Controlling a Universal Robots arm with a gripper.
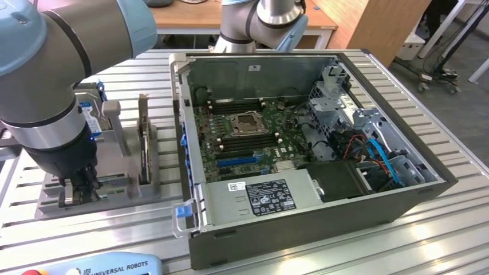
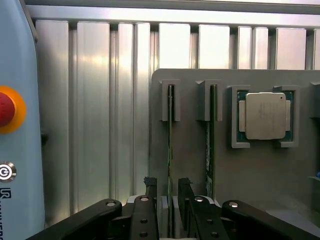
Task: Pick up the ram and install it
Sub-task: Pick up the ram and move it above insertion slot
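The gripper (image 2: 167, 189) stands with its jaws spread, one finger on either side of the ram (image 2: 170, 140). The ram sits on edge in a slot of the grey tray (image 2: 260, 175), and nothing is clamped yet.

The main risk is probably an off-centre closure. The ram is thin and held only by its end slots, so uneven pads could tilt it, bow it or jam it against the slot walls. A second board (image 2: 209, 145) stands on edge just beside it, and the nearer finger has little room, so it might catch that neighbour. A shallow grip along the top edge could also let the stick swing or slip once it is free of the slots.

The open case (image 1: 306, 226) is the larger holder. Inside lie the motherboard (image 1: 244, 137), a labelled power supply (image 1: 260, 197) and loose blue and orange cables (image 1: 378, 157) to the exterior view's right.

The tray is the smaller one and carries the ram, the second board and a CPU (image 2: 265, 116) seated flat in its own recess. A tall card (image 1: 143, 137) stands upright on it, near the case.
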